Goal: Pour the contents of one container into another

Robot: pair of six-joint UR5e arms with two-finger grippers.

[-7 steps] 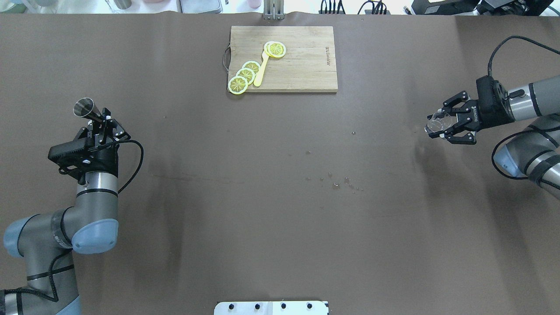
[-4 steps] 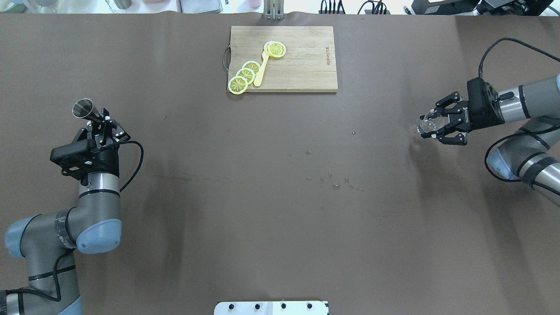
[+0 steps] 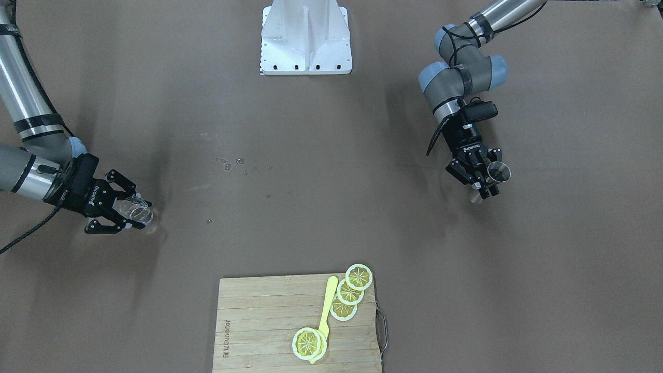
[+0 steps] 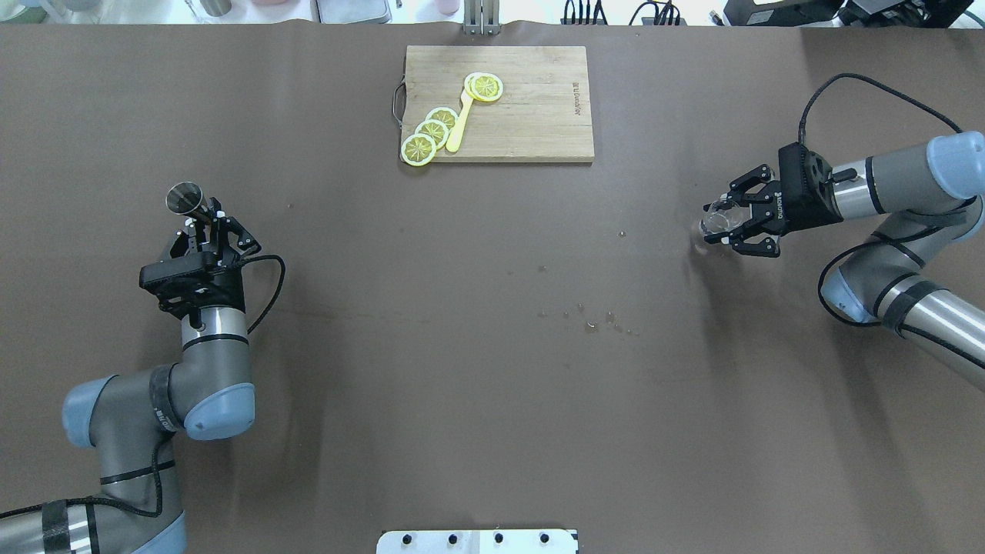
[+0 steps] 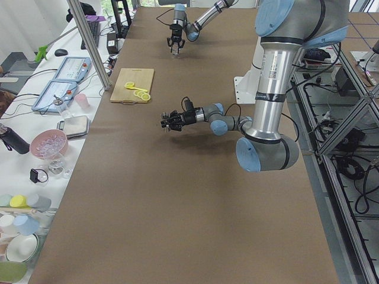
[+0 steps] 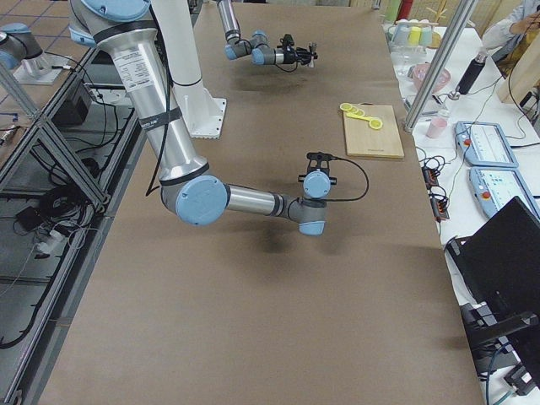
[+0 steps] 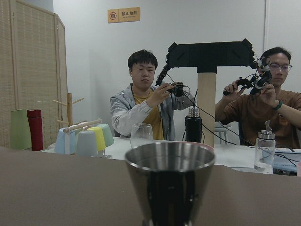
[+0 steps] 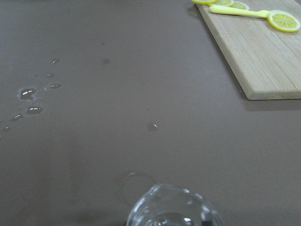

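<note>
The left fingers [image 4: 218, 231] are clamped on the steel jigger [image 4: 185, 198]. It stands mouth up above the left part of the tabletop [image 4: 462, 385]. The right fingers [image 4: 754, 245] are clamped on the clear glass cup [image 4: 716, 223], low over the right part. Whether it touches the surface, I cannot tell. Both vessels are well apart. Between them lie water drops [image 4: 591, 325]. A cutting board [image 4: 539, 123] with lemon slices [image 4: 431, 131] sits at the far edge.
</note>
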